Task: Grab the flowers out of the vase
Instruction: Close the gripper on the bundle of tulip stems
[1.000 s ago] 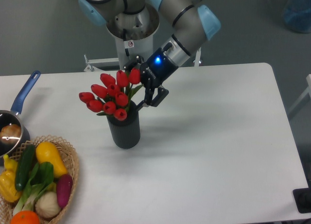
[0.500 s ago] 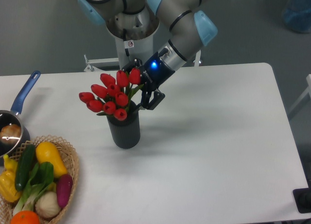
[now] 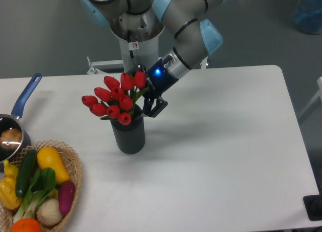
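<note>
The flowers (image 3: 114, 97), a bunch of red tulip buds with green leaves, stand in the vase (image 3: 129, 135), a dark ribbed cylinder left of the table's middle. My gripper (image 3: 147, 108) is at the right side of the bunch, just above the vase's rim, its dark fingers pointing down and to the left. The buds and leaves hide part of the fingers. The fingers look apart, but I cannot tell whether they touch the stems.
A wicker basket (image 3: 76, 167) of vegetables sits at the front left corner. A steel saucepan (image 3: 11, 136) with a blue handle (image 3: 26, 95) lies at the left edge. The arm's base (image 3: 136, 35) stands behind the table.
The gripper has moved left, closer to the right side of the bunch. The flowers and the vase have not moved.
</note>
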Robot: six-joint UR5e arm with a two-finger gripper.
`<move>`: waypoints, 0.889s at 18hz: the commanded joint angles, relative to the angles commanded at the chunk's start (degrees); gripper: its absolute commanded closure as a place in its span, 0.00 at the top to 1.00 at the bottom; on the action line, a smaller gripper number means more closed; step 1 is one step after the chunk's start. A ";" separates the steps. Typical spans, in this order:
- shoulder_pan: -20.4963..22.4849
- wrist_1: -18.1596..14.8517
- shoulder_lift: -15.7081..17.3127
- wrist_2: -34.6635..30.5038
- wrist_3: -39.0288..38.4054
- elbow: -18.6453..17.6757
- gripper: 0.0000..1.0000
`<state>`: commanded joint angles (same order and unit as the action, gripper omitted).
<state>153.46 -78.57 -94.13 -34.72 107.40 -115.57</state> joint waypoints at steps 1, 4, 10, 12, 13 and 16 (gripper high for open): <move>0.18 0.00 0.00 0.27 0.09 -0.53 1.00; 0.35 0.00 -0.35 1.15 0.09 -0.53 1.00; 0.44 0.00 -0.35 2.64 0.00 -0.62 1.00; 0.27 0.00 -0.35 2.82 0.00 -0.62 1.00; 0.27 0.00 -0.35 2.82 0.09 -0.62 1.00; 0.18 0.00 -0.35 3.08 0.09 -0.62 1.00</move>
<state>153.63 -78.57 -94.48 -31.64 107.49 -116.19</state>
